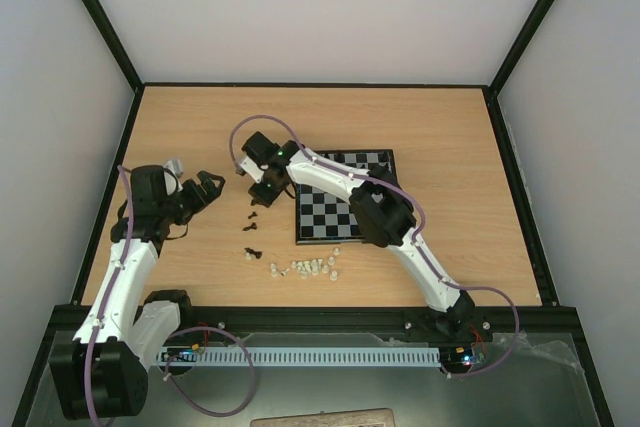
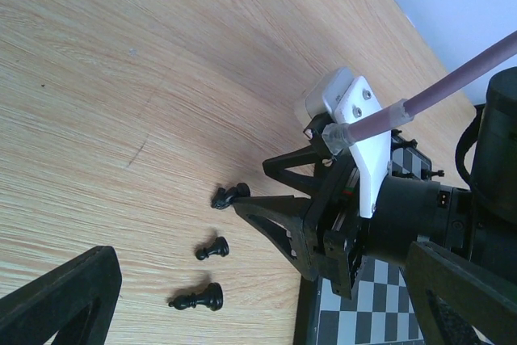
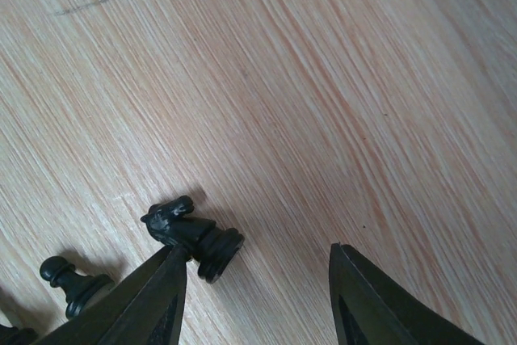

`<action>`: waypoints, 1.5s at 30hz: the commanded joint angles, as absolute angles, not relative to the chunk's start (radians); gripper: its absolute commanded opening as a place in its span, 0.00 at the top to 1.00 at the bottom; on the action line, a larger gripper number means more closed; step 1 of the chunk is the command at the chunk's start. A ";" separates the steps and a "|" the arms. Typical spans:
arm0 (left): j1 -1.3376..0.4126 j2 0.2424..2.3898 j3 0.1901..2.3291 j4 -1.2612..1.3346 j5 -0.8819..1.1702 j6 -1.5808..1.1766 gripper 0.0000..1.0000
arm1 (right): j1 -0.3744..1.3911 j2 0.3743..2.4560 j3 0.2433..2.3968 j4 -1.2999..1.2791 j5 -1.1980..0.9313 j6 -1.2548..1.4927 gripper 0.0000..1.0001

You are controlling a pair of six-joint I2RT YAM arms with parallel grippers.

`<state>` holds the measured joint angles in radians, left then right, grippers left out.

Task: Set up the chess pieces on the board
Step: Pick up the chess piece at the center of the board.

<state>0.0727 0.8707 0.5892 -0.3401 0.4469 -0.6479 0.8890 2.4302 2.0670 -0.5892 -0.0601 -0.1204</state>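
The board (image 1: 322, 219) lies at mid-table, partly under my right arm, and its corner shows in the left wrist view (image 2: 363, 313). Several black chess pieces lie on the wood left of it, among them a knight (image 1: 253, 215), a pawn (image 1: 250, 230) and a taller piece (image 1: 250, 252). My right gripper (image 3: 254, 260) is open and low over the table. Its left finger (image 3: 153, 296) is against the lying knight (image 3: 190, 232), and the pawn (image 3: 73, 280) lies beside it. The left wrist view shows the knight (image 2: 229, 195), pawn (image 2: 212, 248) and taller piece (image 2: 196, 300). My left gripper (image 1: 210, 187) is open and empty, further left.
Several whitish translucent chessmen (image 1: 305, 267) lie in a loose row on the wood in front of the board. The right arm's links (image 1: 375, 207) cross above the board. A black frame rims the table.
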 commanded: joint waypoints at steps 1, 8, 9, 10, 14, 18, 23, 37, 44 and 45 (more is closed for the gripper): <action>0.078 0.867 0.577 -0.319 0.465 -0.656 0.01 | 0.888 2.457 2.089 -0.629 -0.083 -0.176 0.51; 0.078 0.868 0.576 -0.314 0.465 -0.660 0.01 | 0.895 2.457 2.085 -0.613 -0.113 -0.184 0.52; 0.078 0.867 0.576 -0.314 0.465 -0.661 0.01 | 0.898 2.459 2.086 -0.611 -0.113 -0.186 0.52; 0.078 0.868 0.576 -0.314 0.465 -0.661 0.01 | 0.900 2.461 2.090 -0.608 -0.116 -0.188 0.53; 0.078 0.866 0.577 -0.316 0.463 -0.662 0.01 | 0.906 2.480 2.116 -0.622 -0.121 -0.192 0.59; 0.078 0.866 0.578 -0.314 0.464 -0.664 0.01 | 0.908 2.483 2.116 -0.620 -0.133 -0.193 0.63; 0.078 0.866 0.579 -0.314 0.465 -0.664 0.01 | 0.912 2.488 2.115 -0.624 -0.145 -0.192 0.75; 0.078 0.896 0.552 -0.244 0.593 -0.668 0.01 | 0.867 2.292 1.886 -0.517 -0.266 -0.023 0.87; 0.031 1.013 0.540 -0.098 0.822 -0.650 0.02 | 0.812 2.048 1.629 -0.386 -0.346 0.079 0.86; 0.011 1.021 0.552 -0.095 0.828 -0.644 0.03 | 0.808 2.019 1.602 -0.367 -0.357 0.091 0.86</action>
<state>0.0563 0.9928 0.5323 -0.1799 0.6937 -0.6628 0.8314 2.1559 1.6840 -0.4461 -0.2779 0.0151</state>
